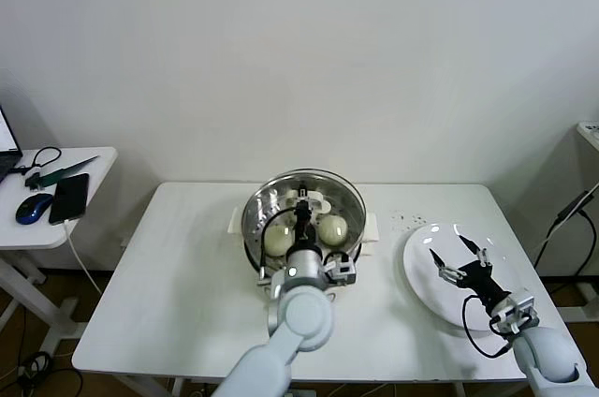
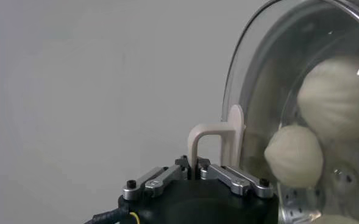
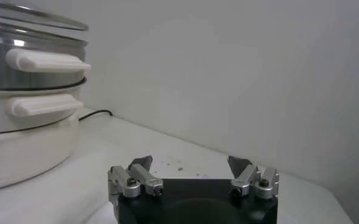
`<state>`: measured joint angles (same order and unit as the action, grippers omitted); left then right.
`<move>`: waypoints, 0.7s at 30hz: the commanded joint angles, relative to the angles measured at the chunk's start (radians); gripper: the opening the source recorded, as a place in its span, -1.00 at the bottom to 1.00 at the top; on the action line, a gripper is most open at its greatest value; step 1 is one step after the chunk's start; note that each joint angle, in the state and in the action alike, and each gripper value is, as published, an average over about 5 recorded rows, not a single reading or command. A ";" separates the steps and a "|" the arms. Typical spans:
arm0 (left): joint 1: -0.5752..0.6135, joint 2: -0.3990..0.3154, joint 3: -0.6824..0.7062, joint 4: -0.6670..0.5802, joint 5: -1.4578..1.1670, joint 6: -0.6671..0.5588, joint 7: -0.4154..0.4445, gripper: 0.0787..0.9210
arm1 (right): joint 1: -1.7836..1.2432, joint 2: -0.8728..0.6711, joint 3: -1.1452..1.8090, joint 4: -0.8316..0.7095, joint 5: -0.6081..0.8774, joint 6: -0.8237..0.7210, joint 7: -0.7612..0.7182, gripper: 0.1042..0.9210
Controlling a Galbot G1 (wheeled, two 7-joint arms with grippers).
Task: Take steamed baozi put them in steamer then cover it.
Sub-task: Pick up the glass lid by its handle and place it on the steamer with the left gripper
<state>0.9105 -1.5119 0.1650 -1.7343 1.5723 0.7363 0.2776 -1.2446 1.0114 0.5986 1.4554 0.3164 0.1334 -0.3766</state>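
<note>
The left gripper (image 1: 302, 213) is over the steamer (image 1: 255, 219), its fingers pressed together on the white handle (image 1: 309, 200) of the glass lid (image 1: 348, 193), which is held just above the steel basket. In the left wrist view the same left gripper (image 2: 195, 165) pinches the foot of the cream handle (image 2: 213, 137), and the clear lid (image 2: 252, 67) curves away beside it with the buns visible through the glass.

The steamer stands at the middle of the white table (image 1: 168, 294), toward the far edge, with its side handles sticking out to either side. 2 steamed baozi (image 1: 331, 227) can be made out through the lid in the head view, 1 on each side of the gripper; the left wrist view shows at least 2 steamed baozi (image 2: 294, 156) lying on the perforated bottom, and part of another at the picture's edge.

The right gripper (image 1: 460, 259) hovers over the white plate (image 1: 421, 271) at the right side of the table, well apart from the steamer, its fingers spread wide and holding nothing. From the right wrist view the right gripper (image 3: 193, 167) stands open, with the steamer (image 3: 27, 109) and its lid edge (image 3: 33, 18) seen from the side farther off.

On a small side table (image 1: 19, 228) to the left lie a blue mouse (image 1: 33, 207) and a dark phone (image 1: 69, 197)
</note>
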 commanded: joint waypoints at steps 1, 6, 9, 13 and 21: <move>-0.004 -0.016 0.010 0.025 0.011 0.049 0.023 -0.83 | -0.001 0.001 0.002 0.001 -0.001 0.002 -0.002 0.76; -0.004 -0.009 0.003 0.029 0.019 0.049 0.031 -0.83 | -0.001 0.003 0.003 0.001 -0.002 0.003 -0.004 0.76; -0.003 -0.009 -0.003 0.033 0.021 0.049 0.024 -0.83 | -0.002 0.003 0.003 0.001 -0.003 0.003 -0.006 0.76; -0.005 -0.007 -0.006 0.037 0.022 0.049 0.014 -0.83 | -0.002 0.004 0.002 0.001 -0.004 0.003 -0.007 0.76; 0.001 -0.006 -0.002 0.044 0.019 0.049 0.002 -0.83 | -0.002 0.007 0.003 0.001 -0.006 0.004 -0.011 0.76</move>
<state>0.9080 -1.5151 0.1602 -1.6967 1.5907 0.7366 0.2861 -1.2459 1.0176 0.6007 1.4555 0.3113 0.1368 -0.3861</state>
